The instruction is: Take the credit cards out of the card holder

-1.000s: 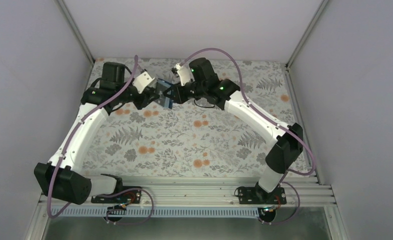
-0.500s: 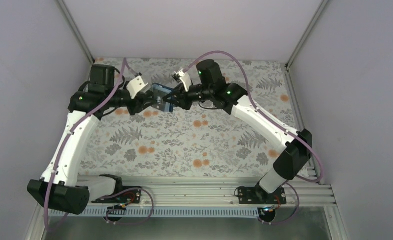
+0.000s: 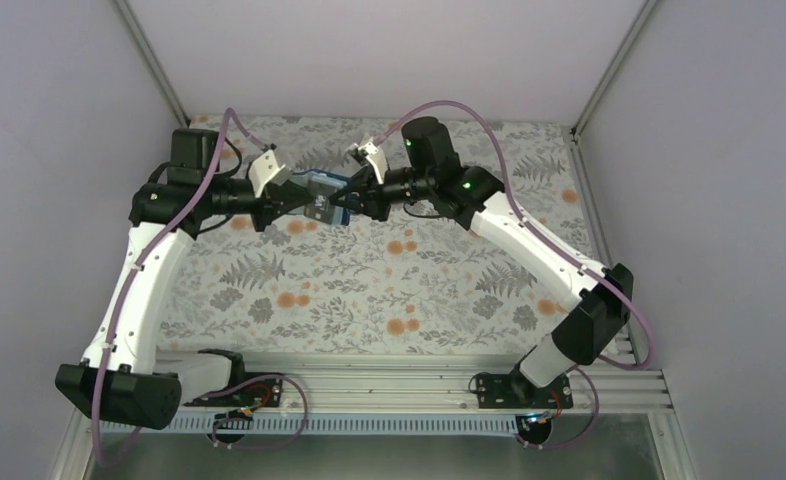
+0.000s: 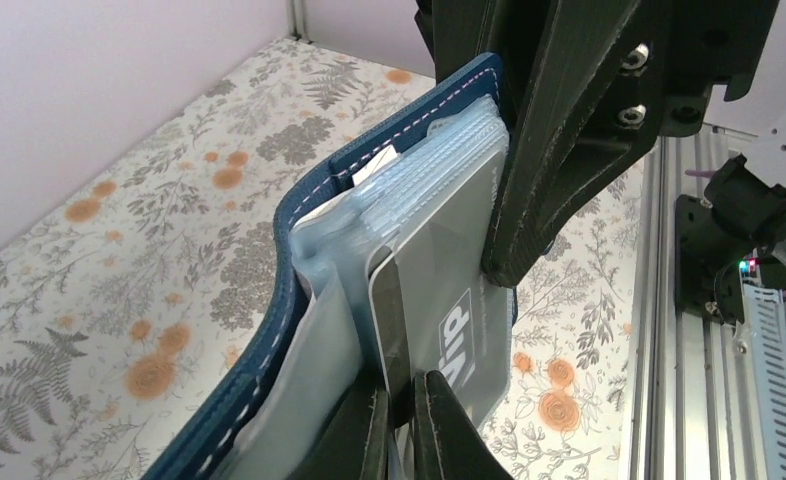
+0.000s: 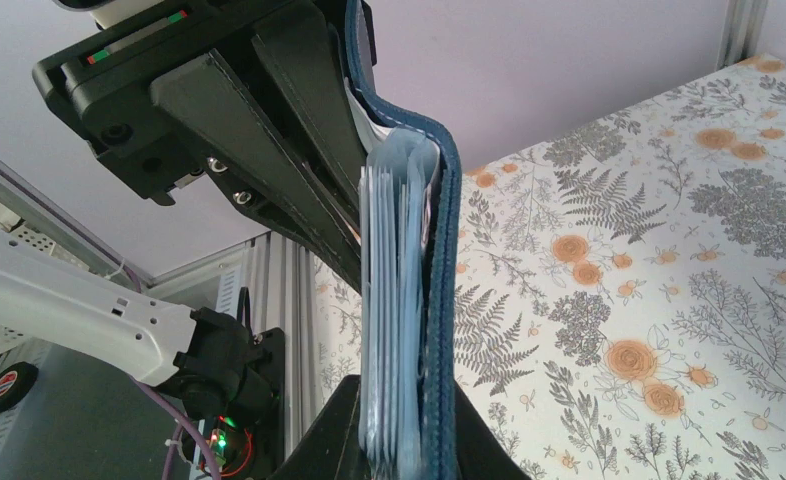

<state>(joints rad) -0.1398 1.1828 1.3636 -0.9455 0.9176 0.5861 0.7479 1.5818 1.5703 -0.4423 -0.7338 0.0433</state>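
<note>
The card holder (image 3: 319, 195) hangs in the air near the far edge of the table (image 3: 369, 290). The right gripper (image 5: 404, 440) pinches its blue cover and pockets together. The left gripper (image 4: 399, 400) is pressed tight on the edge of one grey card (image 4: 449, 290). The card's long side points out of its pocket, straight at the left jaws. I think a pull away from the right gripper should slide it out. I count one holder and one card. More cards may hide inside.
</note>
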